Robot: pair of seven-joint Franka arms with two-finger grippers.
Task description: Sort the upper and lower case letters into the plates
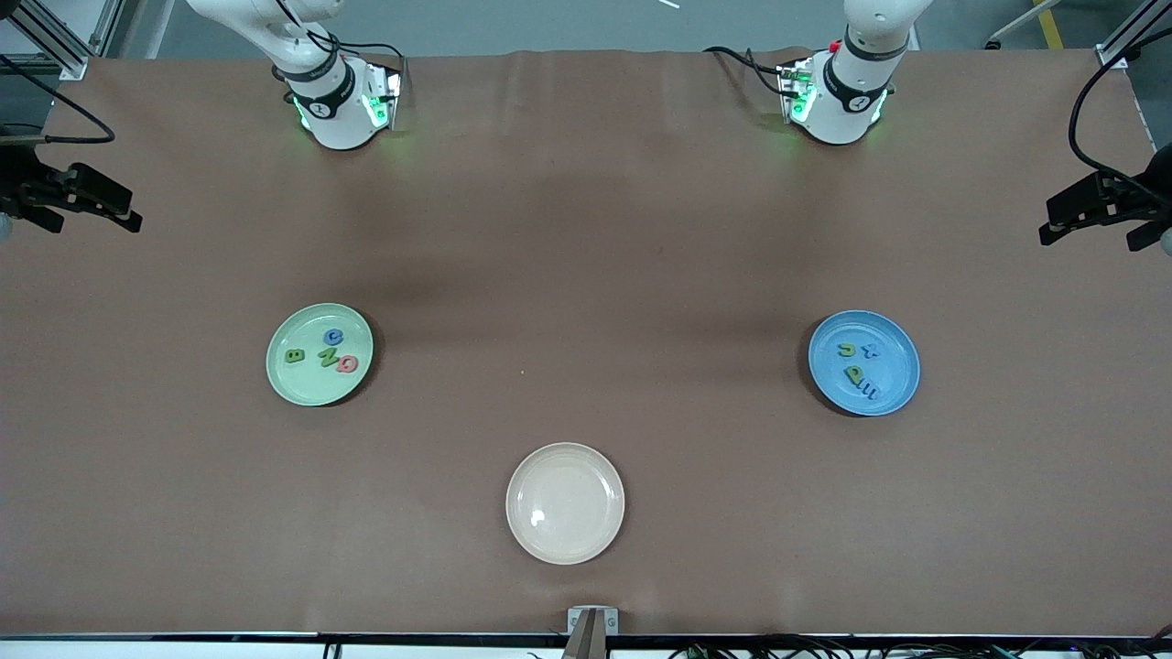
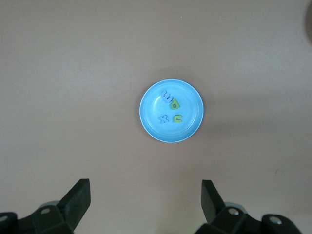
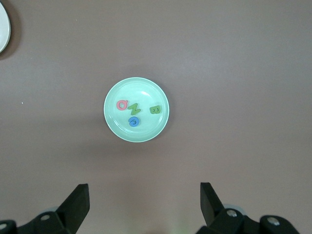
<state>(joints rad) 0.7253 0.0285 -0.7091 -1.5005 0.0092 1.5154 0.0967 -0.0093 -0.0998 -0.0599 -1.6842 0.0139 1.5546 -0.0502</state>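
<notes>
The pale mint plate lies toward the right arm's end of the table and holds several letters: a green B, a green N, a blue one and a red one. The blue plate lies toward the left arm's end and holds several green and blue letters. My left gripper hangs open and empty high over the table by the blue plate. My right gripper hangs open and empty high over the table by the mint plate. Both grippers show in the front view.
A cream-white plate with nothing on it sits nearest the front camera, midway between the two arms. My black grippers jut in at both ends of the table. Brown cloth covers the table.
</notes>
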